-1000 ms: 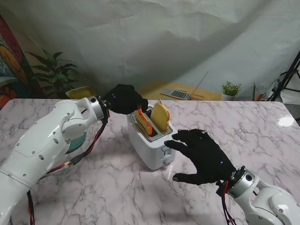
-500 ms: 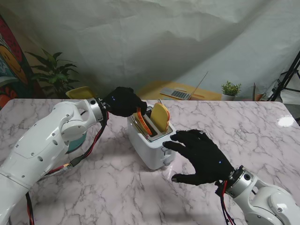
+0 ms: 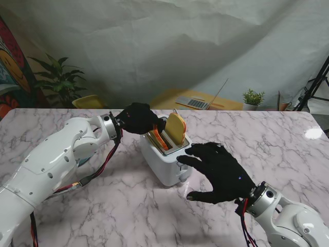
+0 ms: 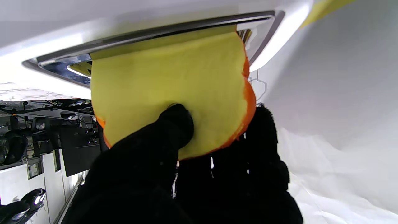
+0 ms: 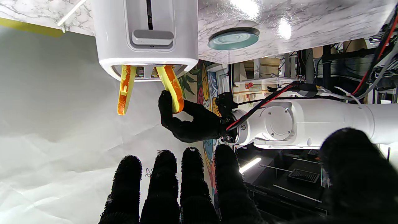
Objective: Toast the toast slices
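Stand view, nearest to me: the right hand hovers over the marble table with its fingers spread and nothing in it, fingertips reaching toward the near right face of the white toaster without clearly touching it. From the right wrist, the lever on the toaster's front sits apart from those fingers, and a teal plate lies on the table beside the toaster.

Farther from me, the toaster stands near the middle of the table, well in from every edge. Two toast slices sit in its slots. The slice on the robot's right stands upright, most of it above the slot. The left slice tilts and is lower in its slot. The left hand is closed on this left slice from the far left side; in the left wrist view the thumb presses its yellow face while the other fingers back its orange crust.

Beyond the table's far edge are a laptop, a small potted plant and a leafy plant.
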